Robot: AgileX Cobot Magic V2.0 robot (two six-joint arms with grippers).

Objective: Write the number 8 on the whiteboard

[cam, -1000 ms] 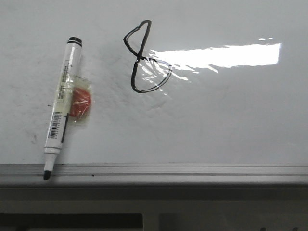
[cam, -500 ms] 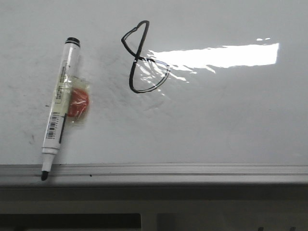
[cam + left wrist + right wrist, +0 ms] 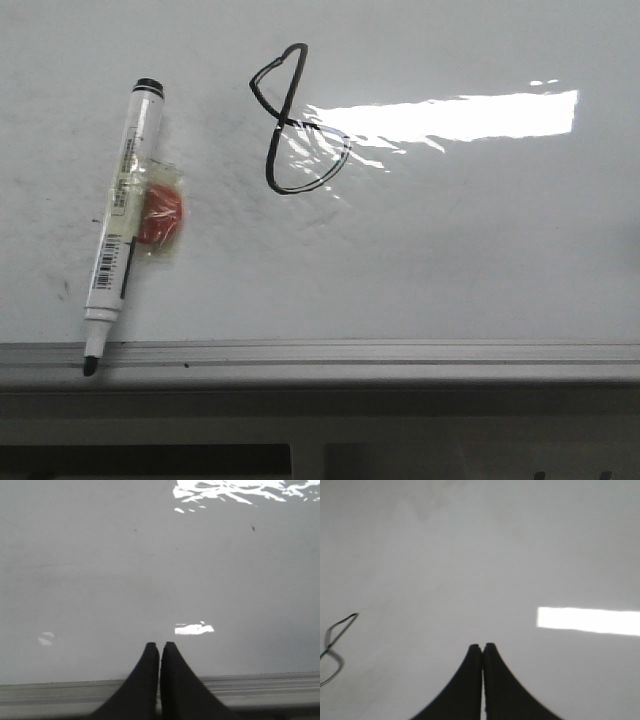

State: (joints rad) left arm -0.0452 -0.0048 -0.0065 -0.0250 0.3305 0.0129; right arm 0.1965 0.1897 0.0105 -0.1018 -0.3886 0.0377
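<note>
The number 8 point(image 3: 288, 119) is drawn in thin black line on the whiteboard point(image 3: 450, 250), upper middle in the front view, with a pointed upper loop and a rounder lower loop. No gripper shows in the front view. In the left wrist view my left gripper point(image 3: 160, 645) is shut with nothing in it, over bare whiteboard point(image 3: 125, 570) close to the edge rail point(image 3: 260, 685). In the right wrist view my right gripper point(image 3: 483, 646) is shut and empty above the whiteboard point(image 3: 470, 555), and part of the number 8 point(image 3: 341, 623) shows at the frame's edge.
A white marker point(image 3: 122, 225) with a black cap end lies flat on the board at the left, its tip resting on the grey rail point(image 3: 400, 352). A small orange-red piece point(image 3: 162, 215) in clear tape sticks to its side. A bright glare patch point(image 3: 450, 115) lies beside the 8.
In the front view the whole picture has drifted a few pixels to the left. The marker and the 8 keep their places relative to each other.
</note>
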